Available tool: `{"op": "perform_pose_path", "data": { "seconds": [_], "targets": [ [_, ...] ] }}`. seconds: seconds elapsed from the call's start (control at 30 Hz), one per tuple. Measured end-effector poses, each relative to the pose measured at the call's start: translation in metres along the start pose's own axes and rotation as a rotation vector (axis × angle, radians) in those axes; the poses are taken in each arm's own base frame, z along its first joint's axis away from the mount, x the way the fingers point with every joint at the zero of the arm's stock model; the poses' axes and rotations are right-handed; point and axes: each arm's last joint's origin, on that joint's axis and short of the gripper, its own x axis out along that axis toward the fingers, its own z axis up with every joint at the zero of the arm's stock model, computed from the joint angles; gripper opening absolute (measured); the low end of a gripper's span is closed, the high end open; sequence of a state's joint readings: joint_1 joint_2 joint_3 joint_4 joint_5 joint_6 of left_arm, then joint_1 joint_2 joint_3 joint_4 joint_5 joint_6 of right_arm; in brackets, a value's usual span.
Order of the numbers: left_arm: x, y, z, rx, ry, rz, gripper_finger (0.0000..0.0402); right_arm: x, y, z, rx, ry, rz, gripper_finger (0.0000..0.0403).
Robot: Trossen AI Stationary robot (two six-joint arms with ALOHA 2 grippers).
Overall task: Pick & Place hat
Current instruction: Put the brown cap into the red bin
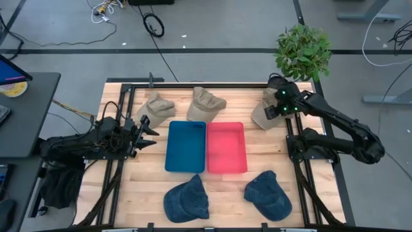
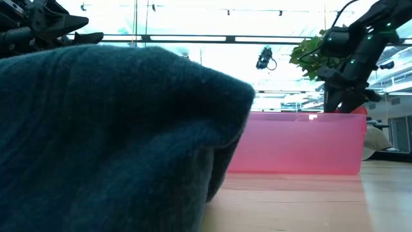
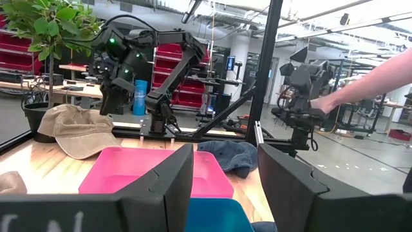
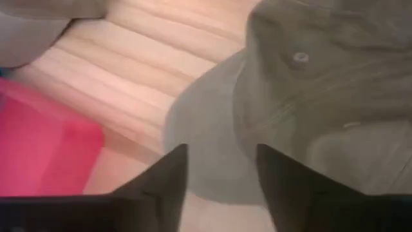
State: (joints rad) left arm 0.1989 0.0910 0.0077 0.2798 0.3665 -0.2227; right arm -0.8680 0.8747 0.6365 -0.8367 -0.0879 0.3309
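Three tan caps lie along the table's far side (image 1: 156, 106) (image 1: 206, 103) (image 1: 262, 113). Two blue denim caps rest near the front edge (image 1: 187, 198) (image 1: 268, 193). A blue tray (image 1: 186, 146) and a pink tray (image 1: 226, 147) sit side by side in the middle. My right gripper (image 4: 219, 174) is open and hovers over the rightmost tan cap (image 4: 309, 84), with its fingers above the brim (image 4: 199, 135). My left gripper (image 1: 147, 131) is open and waits left of the blue tray, pointing toward the pink tray (image 3: 154, 174).
A potted plant (image 1: 302, 48) stands at the table's far right corner, just behind the right gripper. The nearest blue cap (image 2: 109, 135) fills the low view's left. A person's arm (image 3: 367, 90) reaches to equipment beyond the table. Bare wood lies between the trays and the front caps.
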Motion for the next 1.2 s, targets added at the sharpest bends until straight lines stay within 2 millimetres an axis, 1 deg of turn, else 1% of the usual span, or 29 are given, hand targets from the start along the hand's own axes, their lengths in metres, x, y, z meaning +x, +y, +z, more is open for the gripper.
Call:
{"op": "perform_pose_path", "data": {
  "seconds": [0.17,0.23,0.3,0.4,0.53,0.7,0.8,0.87,0.97,1.13,1.17,1.2],
  "targets": [
    [0.000,0.000,0.000,-0.001,0.000,0.000,0.0177,0.006,-0.003,0.002,-0.008,0.009,-0.081,0.0297],
    [0.000,0.000,0.000,0.000,0.000,0.000,0.0177,0.009,-0.004,0.003,-0.006,0.028,-0.090,0.0323],
    [0.000,0.000,0.000,-0.001,0.000,0.000,0.0177,0.015,-0.005,0.005,-0.017,0.059,-0.102,0.0337],
    [0.000,0.000,0.000,0.000,0.000,0.000,0.0177,0.027,-0.005,0.007,-0.030,0.122,-0.120,0.0339],
    [0.000,0.000,0.000,0.000,0.000,-0.001,0.0177,0.043,-0.006,0.011,-0.028,0.176,-0.146,0.0324],
    [0.000,0.000,0.000,-0.001,0.000,0.000,0.0177,0.053,-0.006,0.014,-0.039,0.192,-0.168,0.0303],
    [0.000,0.000,0.000,0.000,0.000,0.000,0.0177,0.057,-0.006,0.015,-0.041,0.200,-0.176,0.0281],
    [0.000,0.000,0.000,-0.001,0.000,0.000,0.0177,0.059,-0.006,0.016,-0.040,0.210,-0.178,0.0254],
    [0.000,0.000,0.000,0.000,0.000,0.000,0.0177,0.061,-0.006,0.016,-0.028,0.221,-0.176,0.0185],
    [0.000,0.000,0.000,-0.001,0.000,0.000,0.0177,0.061,-0.006,0.015,-0.021,0.236,-0.158,0.0031],
    [0.000,0.000,0.000,0.000,0.000,0.000,0.0177,0.061,-0.006,0.014,-0.025,0.241,-0.145,0.0017],
    [0.000,0.000,0.000,0.000,0.000,0.000,0.0177,0.061,-0.005,0.014,-0.026,0.242,-0.143,0.0015]
  ]
}}
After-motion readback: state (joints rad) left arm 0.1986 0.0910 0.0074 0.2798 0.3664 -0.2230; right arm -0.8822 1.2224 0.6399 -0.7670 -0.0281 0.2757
